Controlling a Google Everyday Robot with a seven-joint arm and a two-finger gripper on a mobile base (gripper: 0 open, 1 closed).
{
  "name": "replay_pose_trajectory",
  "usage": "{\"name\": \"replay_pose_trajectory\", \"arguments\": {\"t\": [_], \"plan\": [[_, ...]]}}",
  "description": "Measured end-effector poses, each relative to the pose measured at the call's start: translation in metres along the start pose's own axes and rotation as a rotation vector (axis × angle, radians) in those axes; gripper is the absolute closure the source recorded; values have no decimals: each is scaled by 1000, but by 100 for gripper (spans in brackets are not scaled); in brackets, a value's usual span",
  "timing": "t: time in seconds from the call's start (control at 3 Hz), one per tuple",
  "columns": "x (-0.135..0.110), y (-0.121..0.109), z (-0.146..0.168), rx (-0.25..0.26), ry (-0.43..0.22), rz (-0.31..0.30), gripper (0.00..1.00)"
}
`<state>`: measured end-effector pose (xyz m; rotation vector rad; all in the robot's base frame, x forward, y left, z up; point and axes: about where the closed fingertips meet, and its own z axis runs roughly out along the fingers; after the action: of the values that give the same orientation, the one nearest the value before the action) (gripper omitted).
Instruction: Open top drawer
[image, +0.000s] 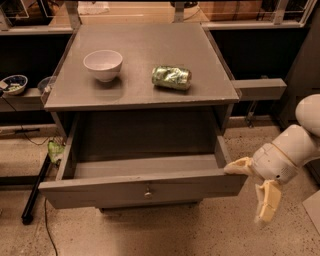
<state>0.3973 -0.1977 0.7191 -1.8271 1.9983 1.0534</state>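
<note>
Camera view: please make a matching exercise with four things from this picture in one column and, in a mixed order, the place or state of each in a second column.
Column one:
1. top drawer
2. white bowl
3. green can
4. pincer

Column two:
a. upright on the cabinet top
b. open, outside the drawer's front corner
c. pulled out
d. lying on its side on the cabinet top

Pairs: 1-c, 2-a, 3-d, 4-b

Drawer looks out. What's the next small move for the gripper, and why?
Probably move the gripper left and toward the back, to the right side of the top drawer. The drawer is pulled well out with its box exposed, and the gripper sits open at the right end of the front, holding nothing. The knob is free.
</note>
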Motion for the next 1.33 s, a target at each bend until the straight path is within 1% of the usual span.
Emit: {"name": "replay_pose_trajectory", "arguments": {"t": [0.33, 0.67, 1.0, 1.33], "plan": [[-22, -19, -10, 72, 44, -23, 0], [-40, -34, -21, 116, 57, -42, 0], [-40, -35, -21, 117, 58, -43, 0], [-41, -40, -2, 116, 109, -51, 0]]}}
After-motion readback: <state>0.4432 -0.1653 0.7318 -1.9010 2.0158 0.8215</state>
